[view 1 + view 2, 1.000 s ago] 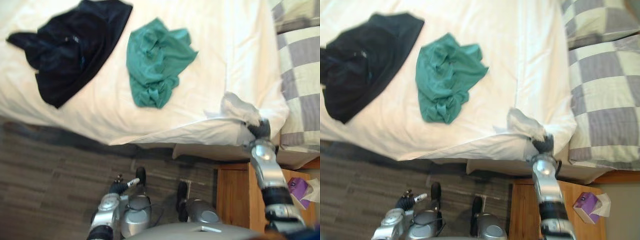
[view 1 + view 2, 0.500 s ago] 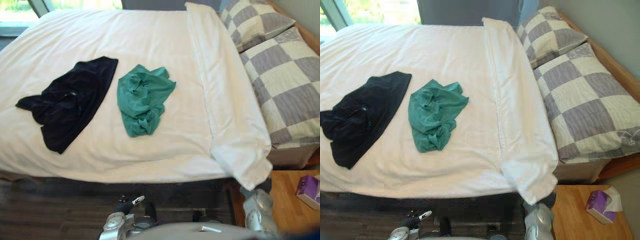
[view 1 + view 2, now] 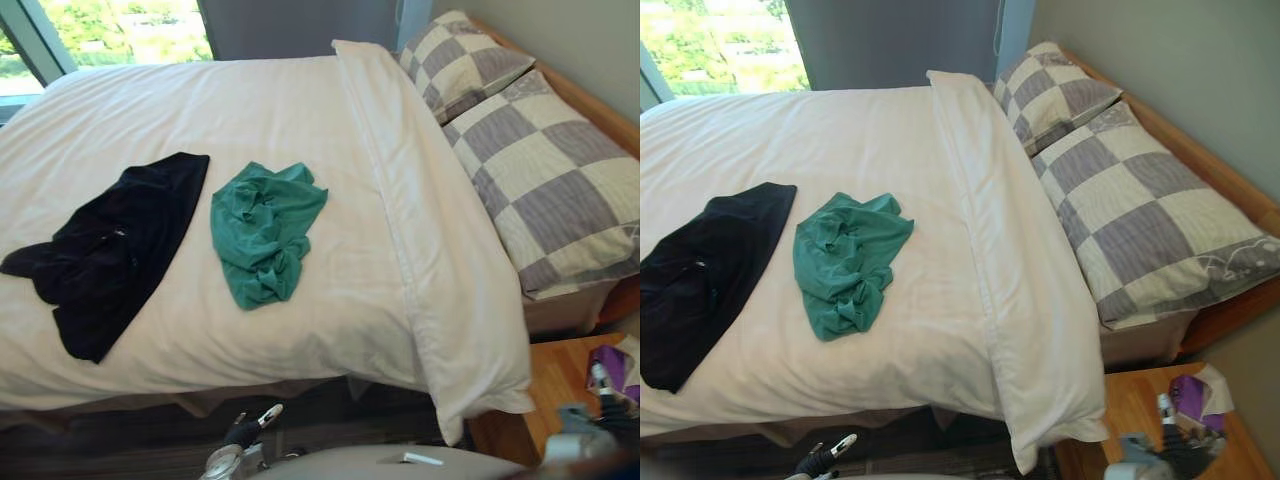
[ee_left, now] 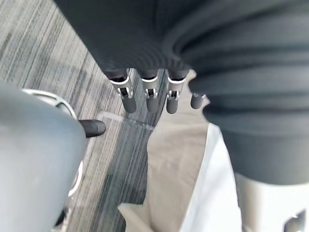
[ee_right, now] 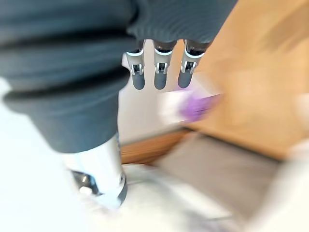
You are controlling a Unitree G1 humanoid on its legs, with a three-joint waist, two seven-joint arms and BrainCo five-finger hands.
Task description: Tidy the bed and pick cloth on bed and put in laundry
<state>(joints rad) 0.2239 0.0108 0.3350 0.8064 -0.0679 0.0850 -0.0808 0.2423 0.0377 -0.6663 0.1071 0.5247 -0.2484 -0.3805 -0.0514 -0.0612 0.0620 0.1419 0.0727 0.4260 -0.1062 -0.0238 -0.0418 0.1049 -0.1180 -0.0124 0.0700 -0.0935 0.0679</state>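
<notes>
A crumpled green cloth [image 3: 262,232] lies in the middle of the white bed [image 3: 330,300]. A black cloth [image 3: 105,255] is spread out to its left, apart from it. The duvet's folded-back band [image 3: 430,250] runs down the bed below the pillows, and its near corner hangs over the bed's edge. My right hand [image 5: 159,75] has straight fingers and holds nothing. It hangs low at the right over the nightstand [image 3: 1135,405]. Down by the floor at the bed's near side, my left hand [image 4: 147,99] also has straight, empty fingers.
Two grey-and-cream checked pillows [image 3: 560,190] lie at the head of the bed against a wooden headboard [image 3: 1200,160]. A purple tissue box [image 3: 1195,392] sits on the nightstand. A window [image 3: 120,25] is beyond the bed's far side. Grey striped floor [image 4: 53,63] runs along the near side.
The camera has tilted up and now takes in the whole bed. My right hand has let go of the duvet corner and dropped towards the nightstand. The left hand is unchanged.
</notes>
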